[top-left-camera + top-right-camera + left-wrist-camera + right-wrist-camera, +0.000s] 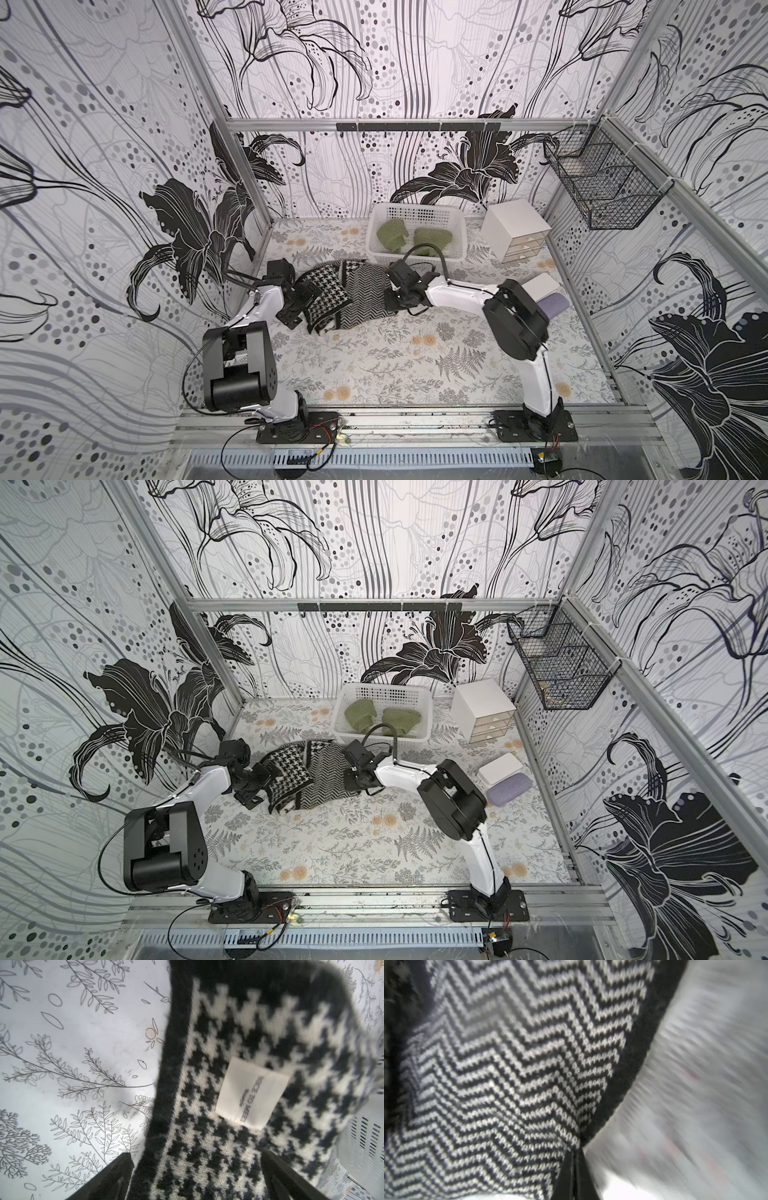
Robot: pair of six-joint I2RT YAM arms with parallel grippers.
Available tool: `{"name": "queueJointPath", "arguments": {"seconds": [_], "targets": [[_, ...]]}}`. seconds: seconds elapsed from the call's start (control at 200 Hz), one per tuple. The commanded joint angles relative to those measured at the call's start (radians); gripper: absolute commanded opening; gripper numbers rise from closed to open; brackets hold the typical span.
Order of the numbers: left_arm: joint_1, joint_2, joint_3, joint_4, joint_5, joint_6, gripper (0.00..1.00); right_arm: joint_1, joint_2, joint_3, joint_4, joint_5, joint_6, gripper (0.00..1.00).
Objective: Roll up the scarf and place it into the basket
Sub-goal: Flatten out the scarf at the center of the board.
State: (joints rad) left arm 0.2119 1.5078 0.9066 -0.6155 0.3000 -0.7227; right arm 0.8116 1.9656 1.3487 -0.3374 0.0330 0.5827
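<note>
One black-and-white scarf lies bunched on the table, just beside the one white basket at its one o'clock and not in it. Two green rolls sit inside the basket. There are two grippers. The left gripper, at the scarf's nine o'clock, is spread astride the houndstooth end. The right gripper, at three o'clock, is pressed together, pinching the scarf's dark border.

White sewn label sitting on houndstooth face of scarf, showing in left wrist view. Dark capitals running sideways along it, reading roughly "NICE TO MEET", blurring toward last letters. Smaller script line running beside capitals, too blurred to read.
</note>
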Motion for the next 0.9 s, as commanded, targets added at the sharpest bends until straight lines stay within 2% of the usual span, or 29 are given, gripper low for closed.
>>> {"name": "queueJointPath", "arguments": {"seconds": [0.0, 0.08, 0.145, 0.22, 0.27, 0.345, 0.506, 0.606, 0.726, 0.891], "targets": [[-0.012, 0.001, -0.005, 0.012, 0.018, 0.030, 0.99, -0.006, -0.337, -0.203, -0.184, 0.298, 0.068, 0.00], [-0.021, 0.009, -0.017, 0.038, 0.055, 0.025, 0.99, -0.005, -0.543, -0.314, -0.363, 0.468, 0.162, 0.00], [-0.072, 0.020, 0.000, 0.049, 0.085, 0.038, 0.99, -0.004, -0.659, -0.384, -0.422, 0.484, 0.201, 0.00], [-0.182, 0.061, 0.081, -0.002, 0.111, 0.085, 0.99, -0.003, -0.691, -0.347, -0.559, 0.559, 0.256, 0.34], [-0.271, 0.100, 0.147, -0.054, 0.137, 0.130, 0.99, 0.001, -0.707, -0.341, -0.567, 0.573, 0.257, 0.43], [-0.400, 0.160, 0.225, -0.118, 0.149, 0.172, 0.99, 0.001, -0.731, -0.361, -0.482, 0.548, 0.200, 0.49], [-0.636, 0.244, 0.270, -0.131, 0.151, 0.151, 0.99, 0.002, -0.658, -0.313, -0.502, 0.544, 0.178, 0.50], [-0.737, 0.272, 0.261, -0.120, 0.118, 0.097, 0.99, 0.000, -0.673, -0.336, -0.476, 0.551, 0.179, 0.50], [-0.805, 0.290, 0.242, -0.110, 0.061, 0.039, 0.99, -0.012, -0.701, -0.351, -0.469, 0.566, 0.171, 0.51], [-0.825, 0.342, 0.242, -0.153, -0.059, 0.015, 0.99, -0.030, -0.728, -0.368, -0.466, 0.566, 0.161, 0.50]]}}
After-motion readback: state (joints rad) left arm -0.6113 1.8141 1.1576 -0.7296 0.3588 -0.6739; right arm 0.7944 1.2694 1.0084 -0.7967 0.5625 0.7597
